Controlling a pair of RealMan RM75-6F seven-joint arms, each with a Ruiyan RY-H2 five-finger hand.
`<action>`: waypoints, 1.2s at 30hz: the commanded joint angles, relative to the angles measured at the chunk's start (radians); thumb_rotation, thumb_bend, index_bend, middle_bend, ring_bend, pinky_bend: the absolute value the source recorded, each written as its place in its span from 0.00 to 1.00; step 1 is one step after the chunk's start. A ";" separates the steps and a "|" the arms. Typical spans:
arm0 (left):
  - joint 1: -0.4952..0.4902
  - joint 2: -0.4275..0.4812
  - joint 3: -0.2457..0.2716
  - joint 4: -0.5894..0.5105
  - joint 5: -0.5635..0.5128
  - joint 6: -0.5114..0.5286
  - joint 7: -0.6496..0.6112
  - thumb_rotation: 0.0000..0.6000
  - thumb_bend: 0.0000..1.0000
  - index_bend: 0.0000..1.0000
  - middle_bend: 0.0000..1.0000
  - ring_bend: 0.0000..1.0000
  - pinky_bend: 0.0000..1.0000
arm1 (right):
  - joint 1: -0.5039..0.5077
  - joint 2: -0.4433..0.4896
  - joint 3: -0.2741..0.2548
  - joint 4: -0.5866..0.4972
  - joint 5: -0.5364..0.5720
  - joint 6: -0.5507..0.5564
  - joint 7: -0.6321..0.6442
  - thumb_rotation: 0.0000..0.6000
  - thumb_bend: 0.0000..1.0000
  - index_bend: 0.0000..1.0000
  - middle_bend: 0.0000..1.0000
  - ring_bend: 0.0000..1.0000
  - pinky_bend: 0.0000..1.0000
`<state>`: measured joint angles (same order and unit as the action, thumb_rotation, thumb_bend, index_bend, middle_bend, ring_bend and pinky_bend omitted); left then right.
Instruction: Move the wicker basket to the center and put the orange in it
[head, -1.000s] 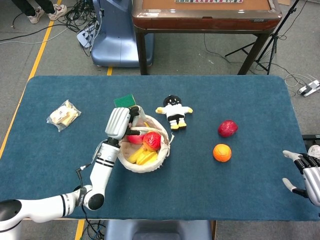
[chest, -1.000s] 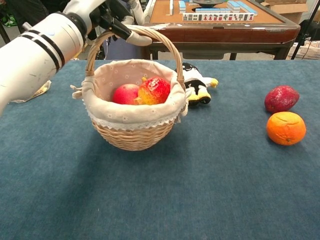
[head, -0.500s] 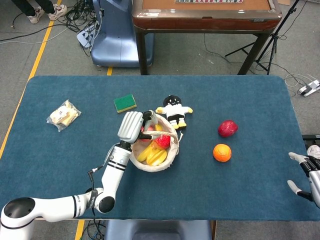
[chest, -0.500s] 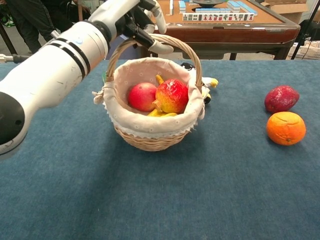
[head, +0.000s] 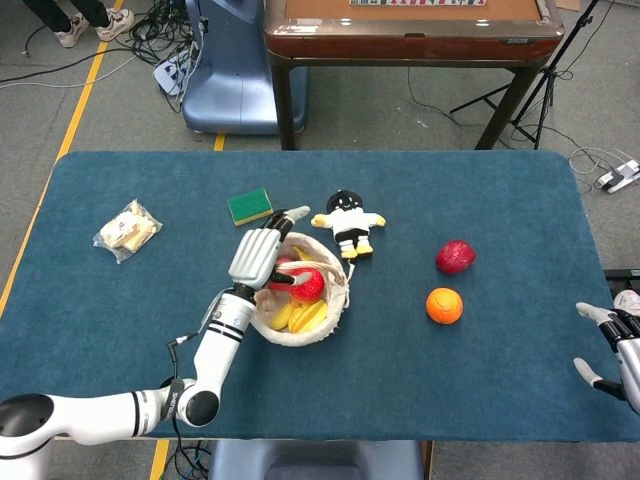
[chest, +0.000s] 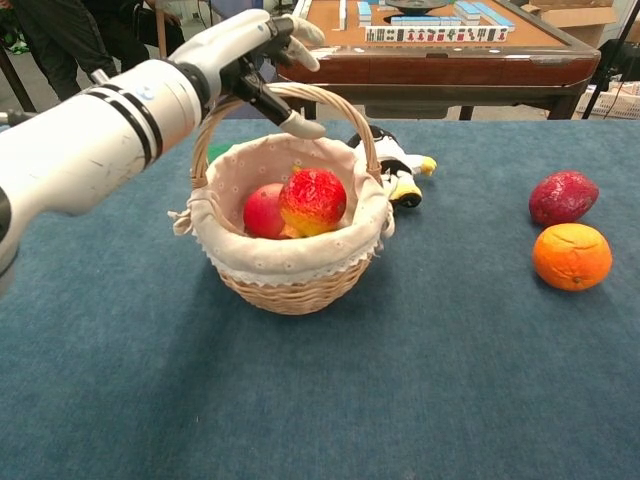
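Note:
The wicker basket (head: 300, 335) (chest: 290, 290), lined with white cloth and holding red and yellow fruit, stands on the blue table a little left of the middle. My left hand (head: 255, 257) (chest: 245, 50) hovers over its handle (chest: 340, 100) with fingers straightened and spread, the thumb reaching under the arch, gripping nothing. The orange (head: 444, 305) (chest: 571, 256) lies to the right of the basket, well apart from it. My right hand (head: 612, 345) hangs open off the table's right edge, seen only in the head view.
A dark red fruit (head: 455, 256) (chest: 562, 197) lies just behind the orange. A small doll (head: 348, 222) (chest: 395, 165) lies right behind the basket. A green sponge (head: 250, 206) and a snack bag (head: 127, 231) lie to the left.
The left hand carried the basket rightward, then set it down and uncurled its fingers from the handle. The basket settled slightly back to the left. The right hand barely moved.

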<state>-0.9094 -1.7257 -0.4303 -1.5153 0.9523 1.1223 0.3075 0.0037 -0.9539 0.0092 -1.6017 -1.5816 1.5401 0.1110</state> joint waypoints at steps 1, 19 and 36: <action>0.023 0.050 0.023 -0.050 -0.031 -0.006 0.045 1.00 0.11 0.01 0.06 0.03 0.20 | 0.002 0.000 0.001 0.000 -0.002 0.000 0.000 1.00 0.23 0.23 0.30 0.23 0.30; 0.170 0.350 0.105 -0.340 -0.049 0.041 0.062 1.00 0.11 0.00 0.03 0.00 0.14 | 0.026 0.006 0.004 -0.012 0.002 -0.043 -0.012 1.00 0.23 0.23 0.30 0.23 0.30; 0.378 0.591 0.178 -0.398 0.058 0.185 -0.053 1.00 0.11 0.02 0.03 0.00 0.14 | 0.129 0.035 0.011 -0.052 -0.026 -0.175 -0.072 1.00 0.23 0.23 0.30 0.23 0.30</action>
<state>-0.5445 -1.1468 -0.2584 -1.9147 1.0021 1.2963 0.2643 0.1170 -0.9238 0.0185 -1.6461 -1.6023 1.3824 0.0512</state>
